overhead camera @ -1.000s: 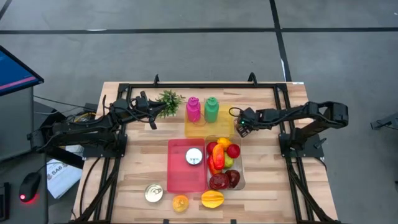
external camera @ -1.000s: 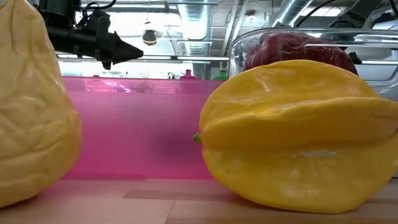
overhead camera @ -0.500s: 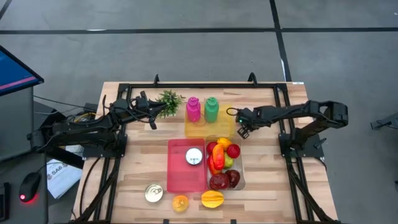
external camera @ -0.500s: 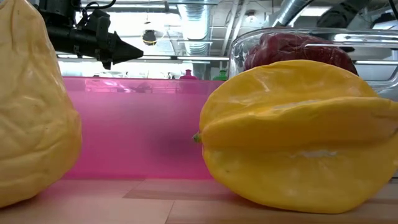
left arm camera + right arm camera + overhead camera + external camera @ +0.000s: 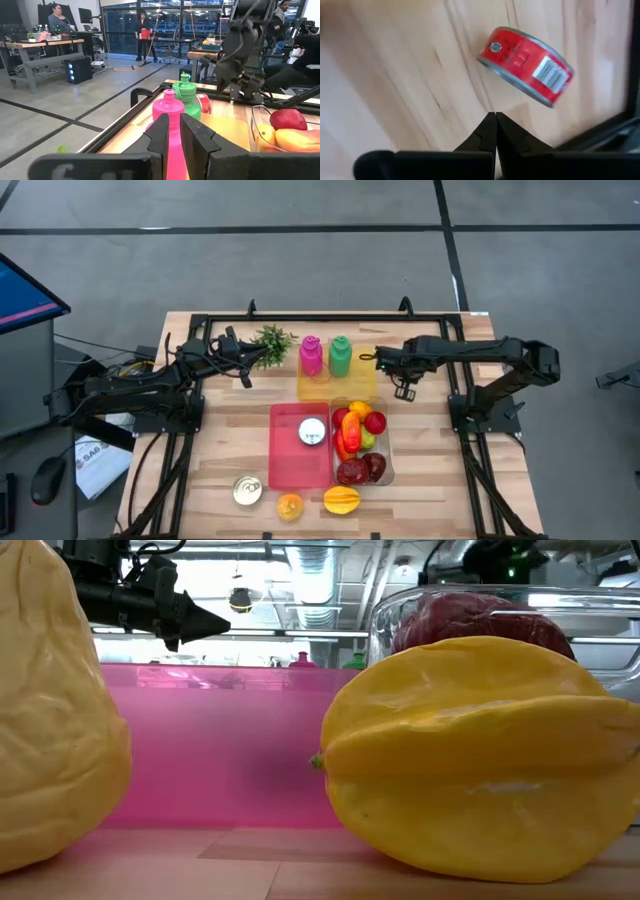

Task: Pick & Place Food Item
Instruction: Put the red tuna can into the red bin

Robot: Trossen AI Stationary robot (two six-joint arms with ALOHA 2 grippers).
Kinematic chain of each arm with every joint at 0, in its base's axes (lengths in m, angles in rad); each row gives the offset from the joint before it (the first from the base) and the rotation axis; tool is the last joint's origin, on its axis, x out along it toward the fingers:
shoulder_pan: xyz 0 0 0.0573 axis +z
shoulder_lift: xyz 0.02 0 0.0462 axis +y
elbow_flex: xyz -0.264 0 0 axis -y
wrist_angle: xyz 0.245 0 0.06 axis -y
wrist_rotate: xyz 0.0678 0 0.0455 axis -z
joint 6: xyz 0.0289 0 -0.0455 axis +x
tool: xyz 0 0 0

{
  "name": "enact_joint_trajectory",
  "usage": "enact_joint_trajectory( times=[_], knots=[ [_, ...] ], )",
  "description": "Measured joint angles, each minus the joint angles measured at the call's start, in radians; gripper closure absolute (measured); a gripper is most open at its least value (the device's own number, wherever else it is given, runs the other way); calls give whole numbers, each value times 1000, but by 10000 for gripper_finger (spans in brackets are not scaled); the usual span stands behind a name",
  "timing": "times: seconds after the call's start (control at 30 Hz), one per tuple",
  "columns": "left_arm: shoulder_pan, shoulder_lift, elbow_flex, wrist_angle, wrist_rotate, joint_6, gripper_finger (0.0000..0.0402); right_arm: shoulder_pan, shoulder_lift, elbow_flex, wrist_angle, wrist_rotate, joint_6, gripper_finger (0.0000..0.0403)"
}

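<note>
Bench (image 5: 420,480) carries a pink tray (image 5: 285,470) and a clear fruit tub (image 5: 388,465) mid-table. Right gripper (image 5: 492,116), fingertips pinched together and empty, hangs over the red can (image 5: 526,65) near the far edge, probably lining up a pick. Left gripper (image 5: 172,132), fingers closed, waits facing the pink bottle (image 5: 167,107).

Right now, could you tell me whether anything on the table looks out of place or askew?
Mostly tidy, with one oddity: a red can lies tipped on its side on the bare wood, label facing up, under the right gripper, whose fingers are shut and empty. Most of the fruit sits inside the clear container, and both bottles stand upright.
</note>
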Motion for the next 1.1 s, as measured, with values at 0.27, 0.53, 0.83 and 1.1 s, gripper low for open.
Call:
enact_joint_trajectory(
  times=[0.27, 0.53, 0.83, 1.1],
  knots=[
    [0, 0, 0, 0, 0, 0, 367, -1, 0, 150, -130, 7, -329, 403],
    [0, 0, 0, 0, 0, 0, 367, -12, 50, 216, -110, 55, -511, 360],
    [0, 0, 0, 0, 0, 0, 367, -10, 148, 213, -60, 90, -653, 174],
    [0, 0, 0, 0, 0, 0, 367, -32, 257, 213, -58, 83, -661, 82]
  ],
)
